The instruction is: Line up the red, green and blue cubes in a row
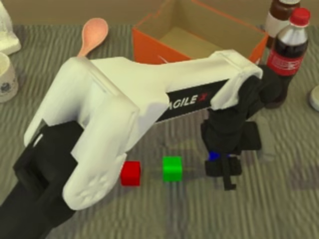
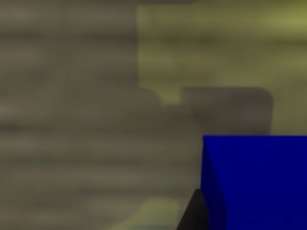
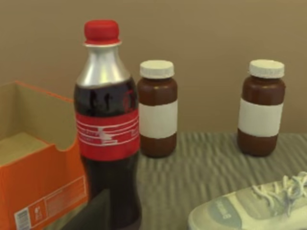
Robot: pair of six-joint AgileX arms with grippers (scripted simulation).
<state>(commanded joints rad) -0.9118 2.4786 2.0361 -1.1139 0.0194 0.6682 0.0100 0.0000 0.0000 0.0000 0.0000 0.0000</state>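
The red cube (image 1: 130,173) and the green cube (image 1: 172,168) sit side by side on the table with a small gap between them. To the right of the green one, roughly on the same line, is the blue cube (image 1: 214,156), mostly covered by my left gripper (image 1: 222,167), which reaches down over it and is open. In the left wrist view the blue cube (image 2: 256,184) fills the corner, with one dark finger (image 2: 194,213) beside it. My right arm is outside the top view.
An open orange box (image 1: 149,45) stands behind the cubes. A cola bottle (image 1: 289,50) and a brown jar (image 1: 279,15) are at the back right. A pink spoon (image 1: 92,35) and a white cup (image 1: 5,74) lie at the back left. The right wrist view shows a shoe (image 3: 254,206).
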